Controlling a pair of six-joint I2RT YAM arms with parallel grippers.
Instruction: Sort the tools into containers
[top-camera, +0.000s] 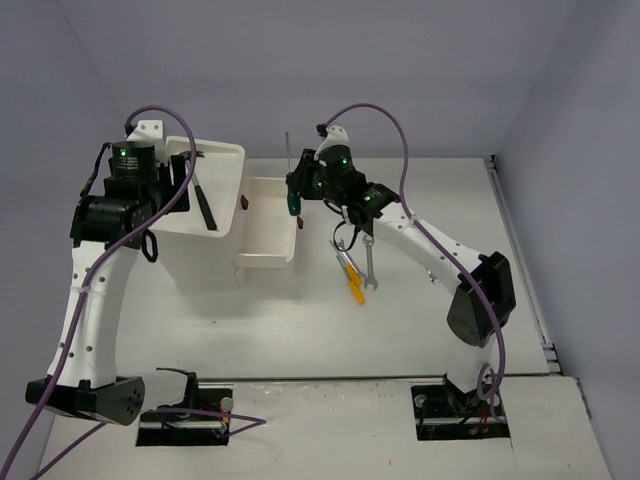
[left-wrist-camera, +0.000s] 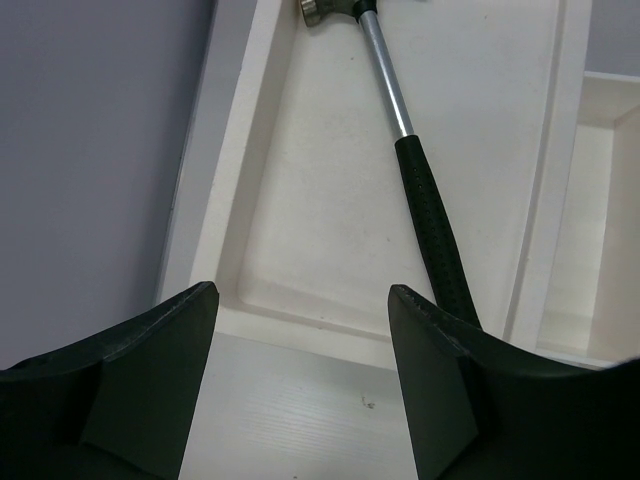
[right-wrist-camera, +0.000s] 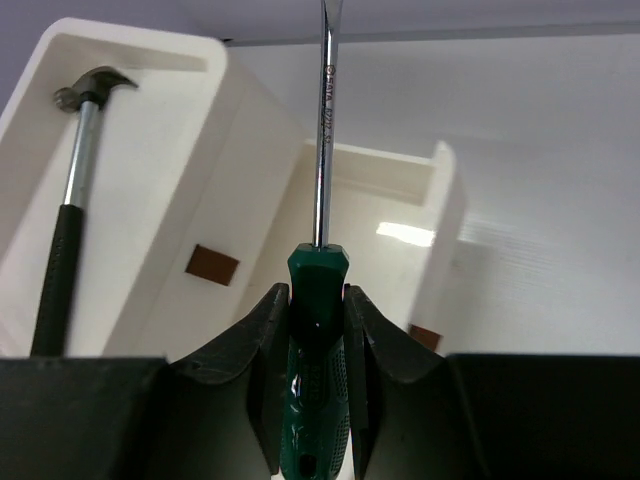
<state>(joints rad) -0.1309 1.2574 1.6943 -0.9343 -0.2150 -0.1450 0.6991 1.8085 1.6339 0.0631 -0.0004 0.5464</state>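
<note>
Right claw is clenched on the green-handled screwdriver, shaft pointed forward; the pulled-out drawer is seen just below and leftward, the released left claw farther off.

Right end effector grips green screwdriver near open drawer; hammer in top tray.

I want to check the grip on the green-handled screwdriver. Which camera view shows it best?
The right wrist view: the green-handled screwdriver fills the middle, its handle clamped in the right gripper, shaft pointing away. The top external view shows it small, by the open drawer. The left wrist view does not show it.
</note>
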